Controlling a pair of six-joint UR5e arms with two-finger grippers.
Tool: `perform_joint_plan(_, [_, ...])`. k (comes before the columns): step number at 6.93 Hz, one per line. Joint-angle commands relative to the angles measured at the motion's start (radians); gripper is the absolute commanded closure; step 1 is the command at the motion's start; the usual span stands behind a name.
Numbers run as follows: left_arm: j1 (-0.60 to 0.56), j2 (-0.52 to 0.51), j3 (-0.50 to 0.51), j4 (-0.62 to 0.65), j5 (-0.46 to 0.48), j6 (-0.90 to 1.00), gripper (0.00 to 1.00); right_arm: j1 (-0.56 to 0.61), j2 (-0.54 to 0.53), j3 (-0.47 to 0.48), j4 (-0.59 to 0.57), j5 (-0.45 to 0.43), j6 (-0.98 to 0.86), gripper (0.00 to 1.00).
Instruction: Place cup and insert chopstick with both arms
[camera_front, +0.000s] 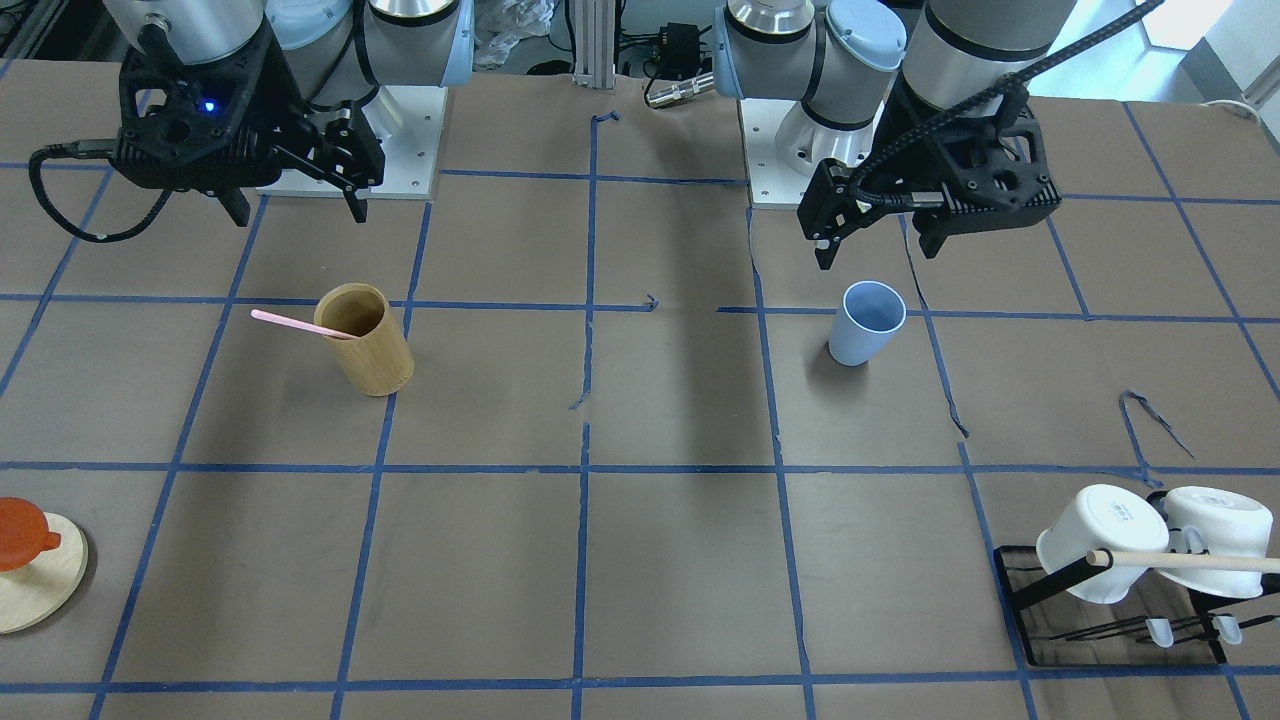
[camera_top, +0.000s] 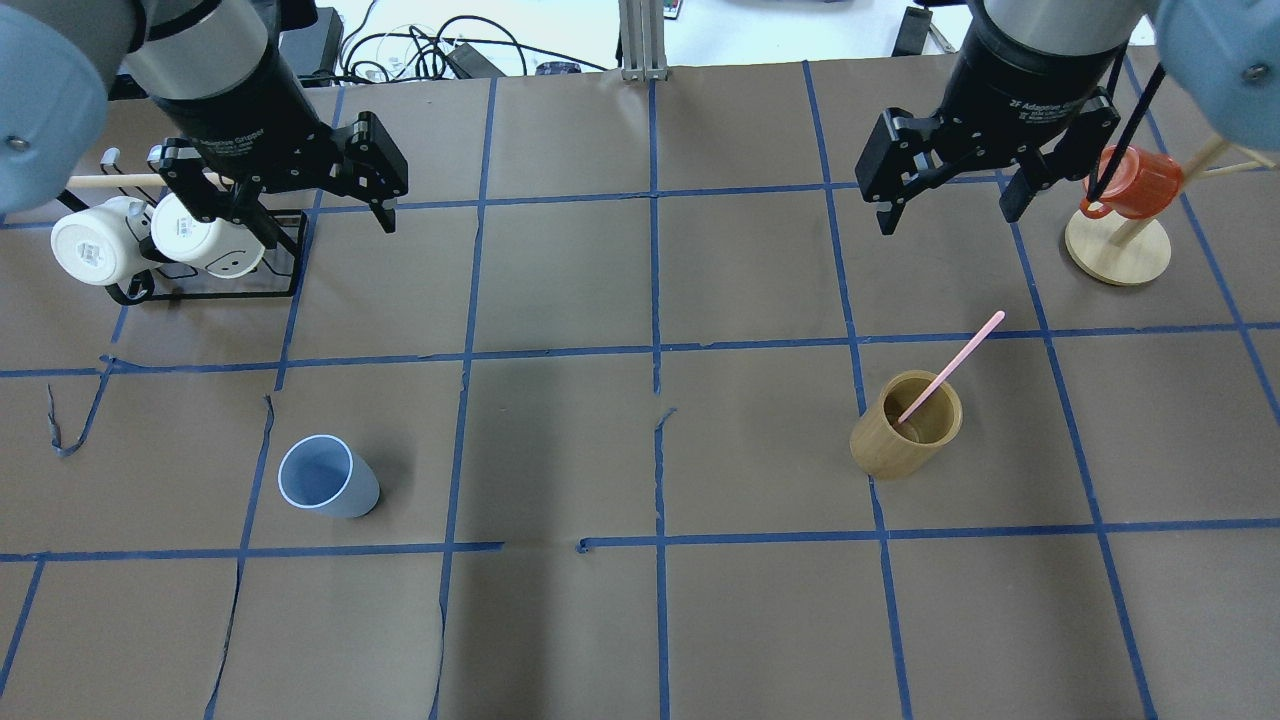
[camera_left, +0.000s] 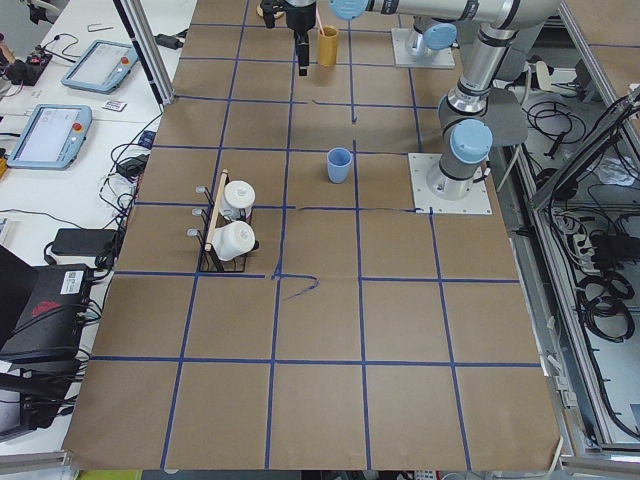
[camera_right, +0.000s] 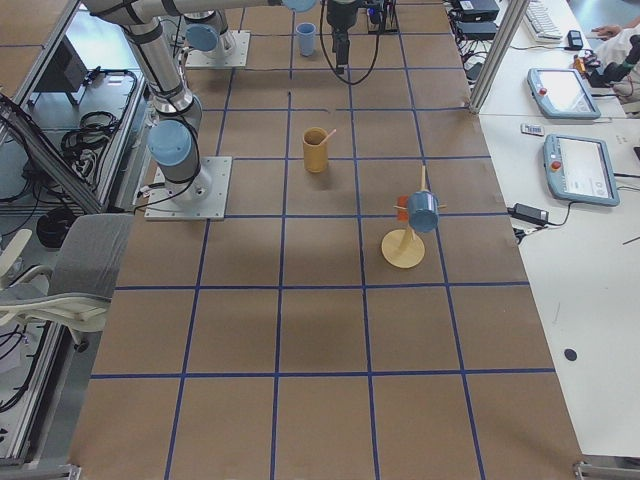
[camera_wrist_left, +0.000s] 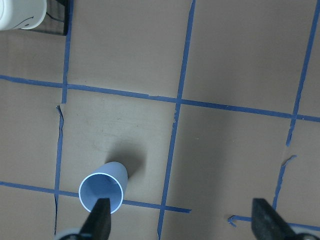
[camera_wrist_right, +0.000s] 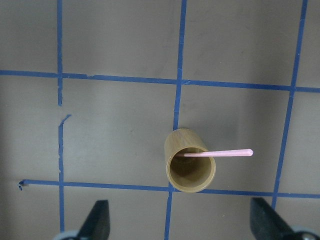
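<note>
The light blue cup (camera_top: 328, 476) stands upright on the table on my left side; it also shows in the front view (camera_front: 866, 322) and low left in the left wrist view (camera_wrist_left: 102, 192). My left gripper (camera_top: 300, 215) hangs open and empty above it, jaws wide. The pink chopstick (camera_top: 955, 365) leans inside the tan bamboo holder (camera_top: 905, 440), its tip sticking out over the rim; the right wrist view shows the chopstick (camera_wrist_right: 220, 153) in the holder (camera_wrist_right: 190, 167). My right gripper (camera_top: 948, 218) hangs open and empty above the holder.
A black rack (camera_top: 200, 290) with two white mugs (camera_top: 95, 245) and a wooden rod stands at the far left. A red mug (camera_top: 1135, 180) hangs on a wooden stand (camera_top: 1117, 250) at the far right. Blue tape lines grid the brown table.
</note>
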Motion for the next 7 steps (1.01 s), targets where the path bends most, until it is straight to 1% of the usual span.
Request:
perform_joint_plan(1, [0.0,0.0,0.001,0.0,0.0,0.0,0.0,0.0,-0.004,0.0,0.005,-0.001,0.0,0.0])
perform_joint_plan(7, [0.001,0.002,-0.002,-0.001,0.0,0.0,0.0,0.0,-0.004,0.008,0.006,-0.004,-0.009,0.0])
